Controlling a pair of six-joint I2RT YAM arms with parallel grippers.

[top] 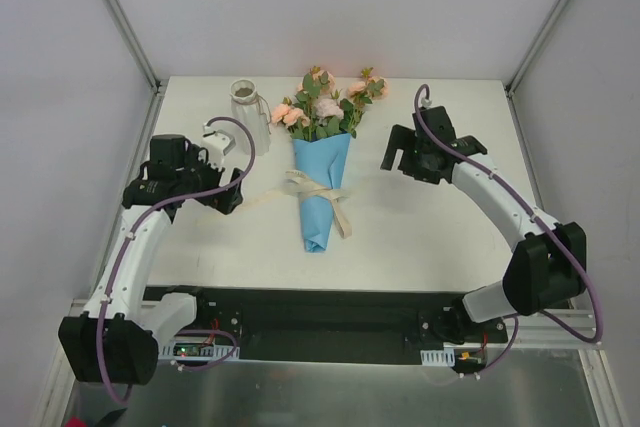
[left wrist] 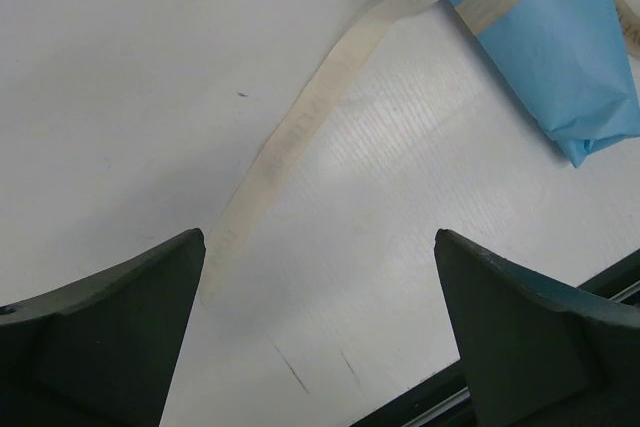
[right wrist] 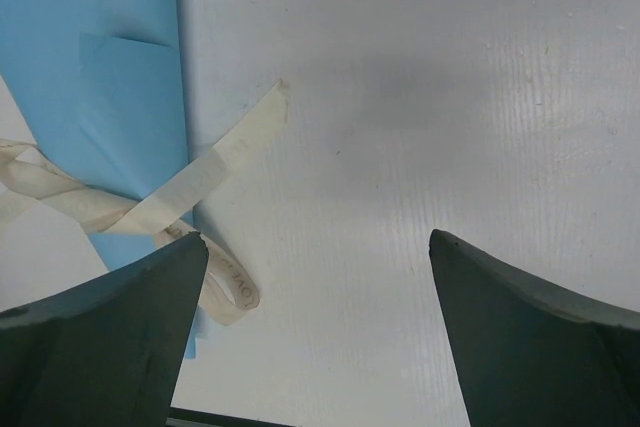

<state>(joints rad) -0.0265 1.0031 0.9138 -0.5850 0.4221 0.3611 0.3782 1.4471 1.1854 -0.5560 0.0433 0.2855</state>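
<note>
Plainly, neither pincer has hold of anything.

Left pincer (top: 222, 194): the jaws are spread wide, with only bare table (top: 430, 237) between them. It hovers well above the table, tilted toward the surface. One slack tail of the cream ribbon (left wrist: 300, 122) runs in from ahead and to its right. The tail ends just beside the finger on the left of its wrist view, lying flat and not pinched.

Right pincer (top: 402, 159): it is equally wide open and empty. The bouquet (top: 320, 162) lies to its left, near but apart, and a second ribbon tail curls close to the finger on that side.

The bouquet rests on its side between the two pincers, with the flowers (top: 322, 107) pointing away from the arm bases. We judge that it lies flat because the blue paper (right wrist: 110, 97) tapers to a point and gives it no base to stand on. The ribbon is knotted about the middle, which we take to be what keeps the wrap closed, and its tails sprawl loose.

A clear glass vase (top: 248, 112) stands upright beyond the left pincer, just beside the blooms.
</note>
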